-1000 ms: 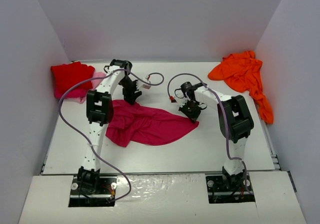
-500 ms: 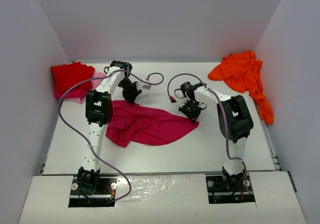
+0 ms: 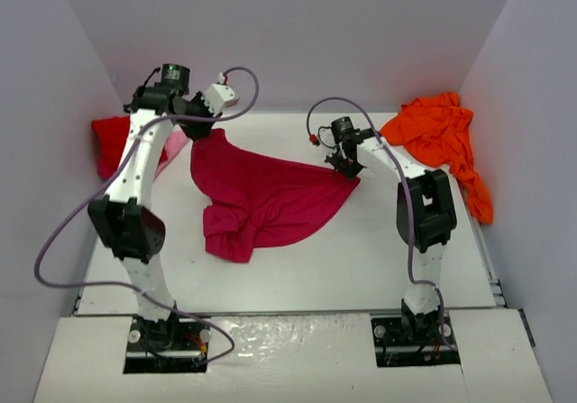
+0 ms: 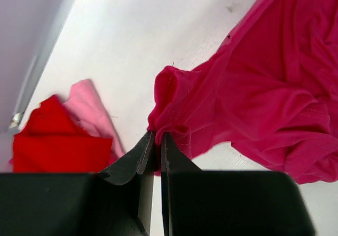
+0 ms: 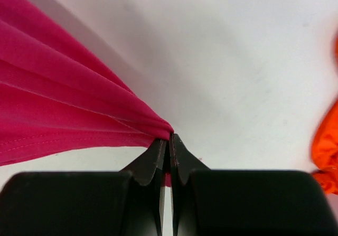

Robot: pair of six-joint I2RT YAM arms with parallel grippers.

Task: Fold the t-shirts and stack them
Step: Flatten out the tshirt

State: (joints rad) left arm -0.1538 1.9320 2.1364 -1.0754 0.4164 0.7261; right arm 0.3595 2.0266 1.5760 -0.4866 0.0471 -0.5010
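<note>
The magenta-pink t-shirt (image 3: 270, 196) hangs stretched between both grippers, its lower part bunched on the table. My left gripper (image 3: 200, 130) is raised at the back left and is shut on a gathered edge of it (image 4: 174, 96); the fingertips (image 4: 157, 137) pinch the cloth. My right gripper (image 3: 347, 169) is shut on the opposite corner, with the cloth (image 5: 68, 114) fanning out from its tips (image 5: 170, 139). The bright red t-shirt (image 3: 110, 137) lies folded at the far left (image 4: 53, 146). The orange t-shirt (image 3: 442, 132) lies crumpled at the back right (image 5: 327, 151).
A pale pink cloth (image 3: 173, 141) pokes out beside the red t-shirt (image 4: 90, 109). White walls close in the table on the left, back and right. The left arm's cable (image 3: 239, 78) loops above the back of the table.
The left gripper has shut on the magenta-pink t-shirt's edge and risen toward the back left. The right gripper moved back too, and the t-shirt is now lifted and stretched between them.
</note>
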